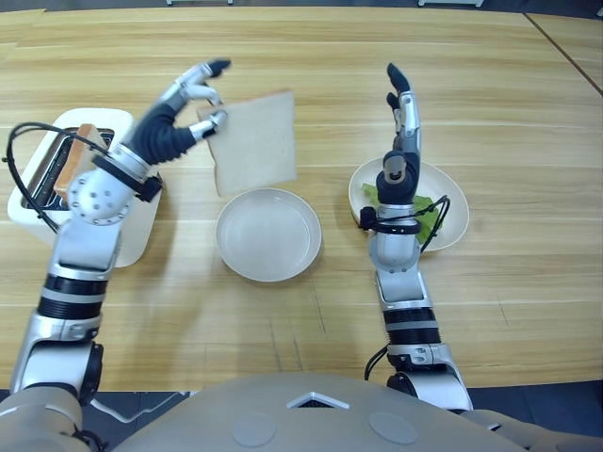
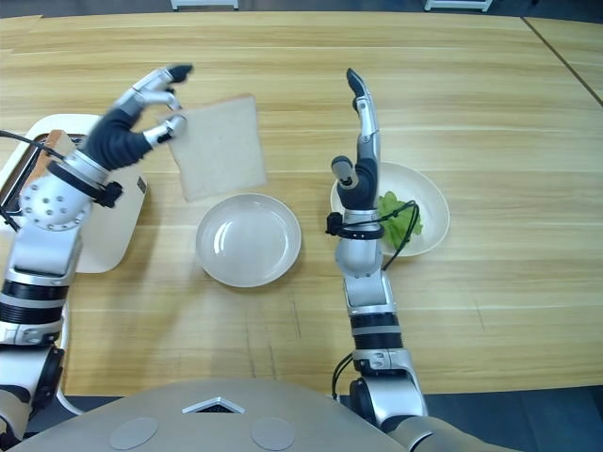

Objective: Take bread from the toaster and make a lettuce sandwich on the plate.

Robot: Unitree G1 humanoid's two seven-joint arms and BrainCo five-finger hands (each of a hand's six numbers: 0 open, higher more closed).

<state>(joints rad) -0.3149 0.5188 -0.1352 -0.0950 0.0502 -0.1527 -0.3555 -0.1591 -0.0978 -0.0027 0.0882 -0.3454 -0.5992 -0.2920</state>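
Left eye view, taken left to right. The toaster (image 1: 94, 122) is placed near the left edge of the tabletop (image 1: 330, 56). A browned slice (image 1: 75, 155) is seen standing in its slot, partly covered by the left arm. The left hand (image 1: 188, 99) is raised above the tabletop, and a bread slice (image 1: 254, 141) is pinched by one corner between its fingertips. This slice is held in the air just beyond the far rim of the empty plate (image 1: 268, 235). One slice is therefore judged taken out but not yet laid down.

Further right, the right hand (image 1: 403, 122) is held upright over the dish (image 1: 454, 202), fingers straight and close together, with nothing grasped. The lettuce (image 1: 429, 212) lies in that dish, untouched. Laying the bread, adding the lettuce and closing with a second slice are judged outstanding. Much of the toaster and part of the lettuce are hidden by the arms, but it can be told that the toaster holds a further slice.
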